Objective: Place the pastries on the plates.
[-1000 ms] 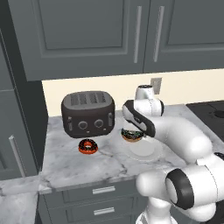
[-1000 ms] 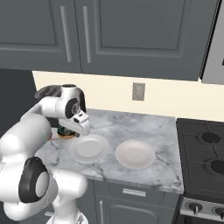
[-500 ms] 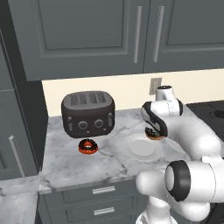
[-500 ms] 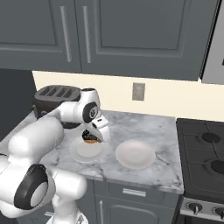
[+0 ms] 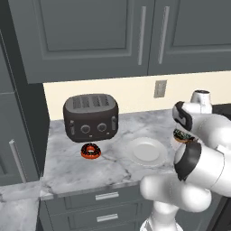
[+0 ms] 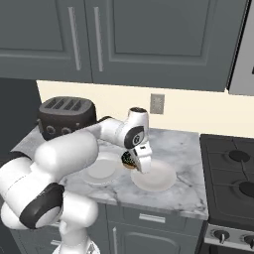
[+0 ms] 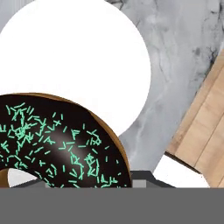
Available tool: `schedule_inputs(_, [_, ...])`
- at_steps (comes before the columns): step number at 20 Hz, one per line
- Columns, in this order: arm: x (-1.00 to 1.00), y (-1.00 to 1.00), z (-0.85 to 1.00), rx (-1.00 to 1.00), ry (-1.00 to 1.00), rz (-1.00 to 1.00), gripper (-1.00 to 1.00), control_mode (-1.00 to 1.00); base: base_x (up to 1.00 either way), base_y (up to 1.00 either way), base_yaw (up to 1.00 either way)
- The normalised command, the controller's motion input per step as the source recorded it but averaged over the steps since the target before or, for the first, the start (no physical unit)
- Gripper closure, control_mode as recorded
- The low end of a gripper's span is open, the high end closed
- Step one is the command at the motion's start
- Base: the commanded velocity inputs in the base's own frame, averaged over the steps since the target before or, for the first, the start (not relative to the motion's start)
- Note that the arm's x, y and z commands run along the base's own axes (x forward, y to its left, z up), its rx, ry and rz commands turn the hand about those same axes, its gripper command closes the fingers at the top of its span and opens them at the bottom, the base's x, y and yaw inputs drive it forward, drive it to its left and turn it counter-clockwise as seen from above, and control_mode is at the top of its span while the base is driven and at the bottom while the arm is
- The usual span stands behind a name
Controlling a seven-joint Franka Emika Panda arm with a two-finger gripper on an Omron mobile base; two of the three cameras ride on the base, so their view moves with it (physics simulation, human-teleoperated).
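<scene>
While your end effector (image 6: 133, 161) is pinching the green doughnut (image 7: 57, 142) above the right plate's (image 6: 155, 177) 9 o'clock rim for release, the red doughnut (image 5: 91, 151) is waiting by the toaster (image 5: 91, 117).

Kitchen; toaster (image 5: 91, 118), stove (image 6: 233, 173), cabinets (image 6: 149, 39)

The green-sprinkled doughnut (image 7: 57, 140) runs off the hand view's left and bottom edges — its lower half can't be seen. In the left base view most of it (image 5: 182, 135) shows just below the gripper.
</scene>
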Motion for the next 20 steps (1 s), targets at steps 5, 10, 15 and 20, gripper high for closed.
schedule_inputs(5, [0.24, -0.7, -0.16, 0.15, -0.05, -0.06, 1.0, -1.0, 0.0, 0.0, 0.0])
schedule_inputs(10, [0.07, -0.02, -0.17, 0.0, -0.09, 0.0, 1.0, -1.0, 0.0, 0.0, 0.0])
schedule_inputs(15, [0.4, -0.19, -0.29, 0.0, -0.11, 0.01, 1.0, -1.0, 0.0, 0.0, 0.0])
schedule_inputs(20, [0.36, -0.21, -0.53, -0.02, -0.06, 0.03, 1.0, -1.0, 0.0, 0.0, 0.0])
